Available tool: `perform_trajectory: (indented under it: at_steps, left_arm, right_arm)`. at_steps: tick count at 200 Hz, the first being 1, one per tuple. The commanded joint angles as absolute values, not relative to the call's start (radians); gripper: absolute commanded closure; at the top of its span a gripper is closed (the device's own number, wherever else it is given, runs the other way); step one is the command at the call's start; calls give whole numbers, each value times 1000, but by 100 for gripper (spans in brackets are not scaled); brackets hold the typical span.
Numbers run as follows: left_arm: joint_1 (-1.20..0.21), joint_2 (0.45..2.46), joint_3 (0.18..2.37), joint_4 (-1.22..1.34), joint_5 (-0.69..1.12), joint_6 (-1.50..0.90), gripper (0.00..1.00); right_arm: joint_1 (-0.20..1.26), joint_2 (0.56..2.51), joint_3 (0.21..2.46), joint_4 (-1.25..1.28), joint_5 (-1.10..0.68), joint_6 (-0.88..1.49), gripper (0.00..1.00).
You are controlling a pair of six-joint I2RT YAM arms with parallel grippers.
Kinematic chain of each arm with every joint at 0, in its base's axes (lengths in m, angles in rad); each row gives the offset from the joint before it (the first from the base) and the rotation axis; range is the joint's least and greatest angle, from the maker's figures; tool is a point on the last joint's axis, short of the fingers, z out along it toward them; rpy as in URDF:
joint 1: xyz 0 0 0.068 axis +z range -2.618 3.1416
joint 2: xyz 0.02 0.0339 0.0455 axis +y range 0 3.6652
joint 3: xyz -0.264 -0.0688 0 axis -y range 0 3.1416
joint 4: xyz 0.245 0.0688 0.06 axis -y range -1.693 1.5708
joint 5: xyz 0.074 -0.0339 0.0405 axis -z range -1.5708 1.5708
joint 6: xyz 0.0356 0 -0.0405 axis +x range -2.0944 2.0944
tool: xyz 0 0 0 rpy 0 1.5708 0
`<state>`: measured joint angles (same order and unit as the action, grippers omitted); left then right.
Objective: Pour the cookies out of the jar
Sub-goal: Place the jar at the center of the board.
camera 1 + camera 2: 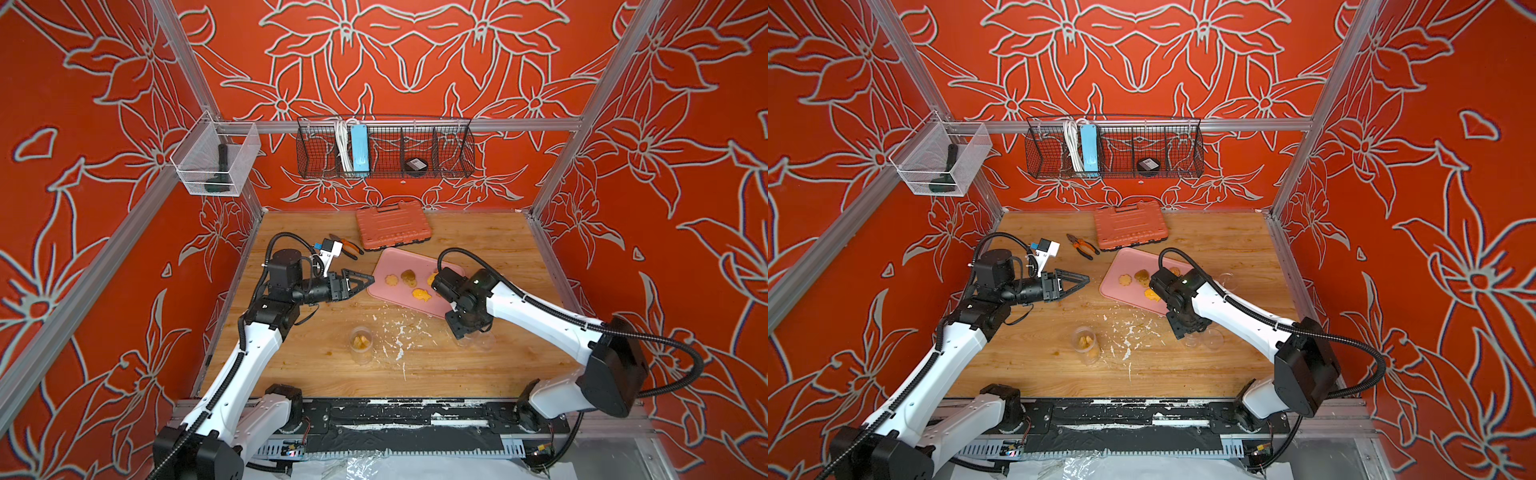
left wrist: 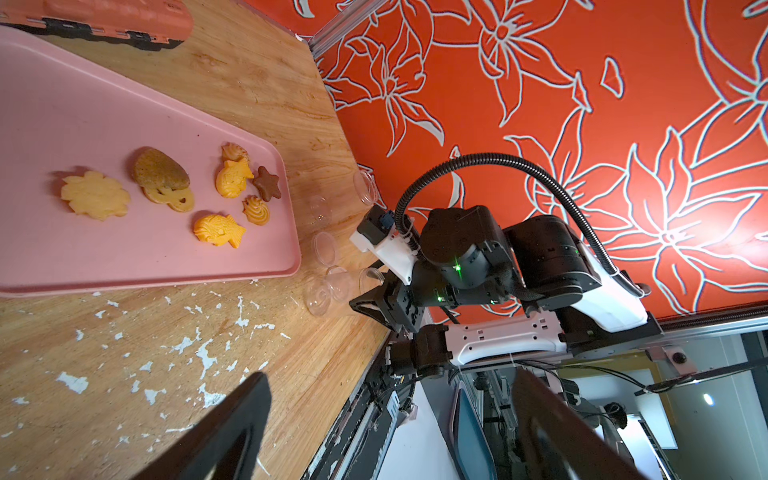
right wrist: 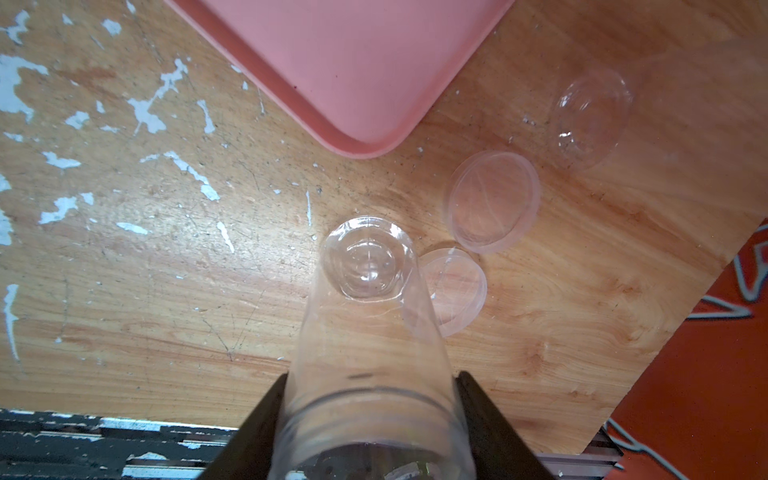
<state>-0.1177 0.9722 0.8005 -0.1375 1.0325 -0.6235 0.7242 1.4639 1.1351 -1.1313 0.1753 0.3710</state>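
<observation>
- The right gripper [image 3: 374,375] is closed on the neck of a clear, empty jar [image 3: 365,332]. The mouth is up by the jaws and the base points down at the table [image 1: 478,365]. Whether the base touches the wood cannot be told.
- That jar hangs just off the 5 o'clock corner of the pink tray [image 3: 345,62], beside two loose lids [image 3: 492,201]. This looks like the spot for setting down spent containers, so it is probably being parked there now that nothing is left inside.
- The cookies [image 2: 164,174] lie spread on the tray, toward its 3 o'clock end: flower, fish, swirl and one brown star. Keeping them on the tray keeps them off the table's white flecks [image 3: 145,112].
- A second jar [image 1: 360,345] stands upright and open at the tray's 7 o'clock, well apart from it. It has a few orange pieces inside, so the pouring seems only partly finished.
- The left gripper [image 1: 365,282] hovers at the tray's 9 o'clock with its jaws spread wide and nothing between them. It is likely clear of the work and free to take that jar.
</observation>
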Motion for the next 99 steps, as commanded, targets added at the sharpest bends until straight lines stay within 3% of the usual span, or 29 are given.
perform_trajectory:
  at_steps: [1, 63, 99]
  left_arm:
    - [-112, 959, 822, -133, 1038, -600, 8]
    - [-112, 962, 821, -137, 1035, -592, 9]
    - [-112, 963, 820, -137, 1032, -589, 8]
  right_arm:
    - [705, 1457, 1122, -1136, 186, 350, 50]
    - [672, 1473, 1122, -1121, 194, 327, 50]
    - [663, 1484, 1127, -1117, 190, 319, 44]
